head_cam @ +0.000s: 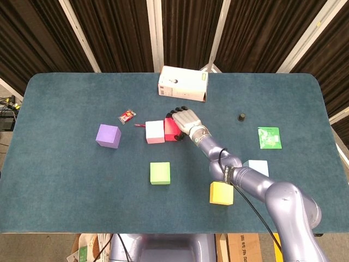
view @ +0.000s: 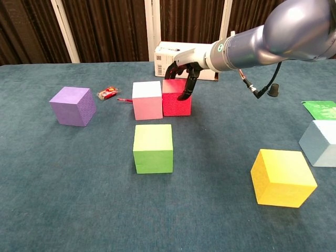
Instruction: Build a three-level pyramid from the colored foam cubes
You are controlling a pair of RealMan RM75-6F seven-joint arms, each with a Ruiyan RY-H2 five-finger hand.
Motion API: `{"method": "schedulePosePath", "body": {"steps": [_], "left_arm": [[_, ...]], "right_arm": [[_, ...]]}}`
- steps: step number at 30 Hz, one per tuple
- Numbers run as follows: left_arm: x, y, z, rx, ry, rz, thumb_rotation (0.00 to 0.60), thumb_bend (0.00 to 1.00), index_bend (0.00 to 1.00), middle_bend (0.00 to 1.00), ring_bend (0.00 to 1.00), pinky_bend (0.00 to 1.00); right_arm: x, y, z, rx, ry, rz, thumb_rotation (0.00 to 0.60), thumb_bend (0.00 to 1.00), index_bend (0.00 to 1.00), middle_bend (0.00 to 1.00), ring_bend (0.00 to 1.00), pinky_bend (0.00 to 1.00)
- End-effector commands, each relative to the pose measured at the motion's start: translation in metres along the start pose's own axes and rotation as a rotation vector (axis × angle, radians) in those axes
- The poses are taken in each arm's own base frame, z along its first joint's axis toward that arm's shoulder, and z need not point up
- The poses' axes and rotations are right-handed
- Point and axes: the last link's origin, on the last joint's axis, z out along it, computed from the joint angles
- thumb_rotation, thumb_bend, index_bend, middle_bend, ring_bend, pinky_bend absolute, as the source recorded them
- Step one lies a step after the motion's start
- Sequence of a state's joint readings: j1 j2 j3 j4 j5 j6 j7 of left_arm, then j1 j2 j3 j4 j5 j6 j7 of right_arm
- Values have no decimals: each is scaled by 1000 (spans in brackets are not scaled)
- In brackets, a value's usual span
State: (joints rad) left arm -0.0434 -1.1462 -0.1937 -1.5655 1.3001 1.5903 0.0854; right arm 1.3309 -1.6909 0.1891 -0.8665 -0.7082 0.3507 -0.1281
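The tabletop (head_cam: 65, 180) is covered in dark teal cloth. The right arm (head_cam: 256, 188) reaches across it from the near right corner toward the middle. At the far edge lies a white box (head_cam: 182, 83).

Six foam cubes sit on the cloth, none stacked. The yellow cube (view: 282, 177) and the pale blue cube (view: 321, 143) are on the near right, close together but apart. The green cube (view: 153, 148) stands alone near the centre, in front of the pink cube (view: 147, 100) and red cube (view: 176, 97), which stand side by side, touching or nearly so. The purple cube (view: 73, 105) is well to the left.

The right hand (head_cam: 185, 120) is over the red cube's right side, fingers curled down; a dark fingertip (view: 183, 95) touches the cube's front right face. Whether it truly grips the cube I cannot tell.

A green packet (head_cam: 269, 137) lies at the far right, a small black knob (head_cam: 241, 117) left of it, and a red wrapper (head_cam: 127, 115) behind the purple cube.
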Motion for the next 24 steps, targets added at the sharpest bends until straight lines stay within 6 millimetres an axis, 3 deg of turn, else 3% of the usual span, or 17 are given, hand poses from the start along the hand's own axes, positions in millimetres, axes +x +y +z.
{"method": "schedulePosePath", "body": {"steps": [1,14,24], "left_arm": [[0,0,0,0,0,0,600,361,174,0,0,17],[0,1,-1,-5,-3,-1,600,361,176,0,0,17],[-1,2,-1,-9,-8,1,600,361,186,0,0,17]], "right_arm": [[1,-1,-1,1,-6,-9,600,346,193,146,54,0],[-2,-1,-8,0,-56,-42,600,346,185,150,32,0],[0,-3,-8,-6,-13,-29,600,346,264,312,93,0]]}}
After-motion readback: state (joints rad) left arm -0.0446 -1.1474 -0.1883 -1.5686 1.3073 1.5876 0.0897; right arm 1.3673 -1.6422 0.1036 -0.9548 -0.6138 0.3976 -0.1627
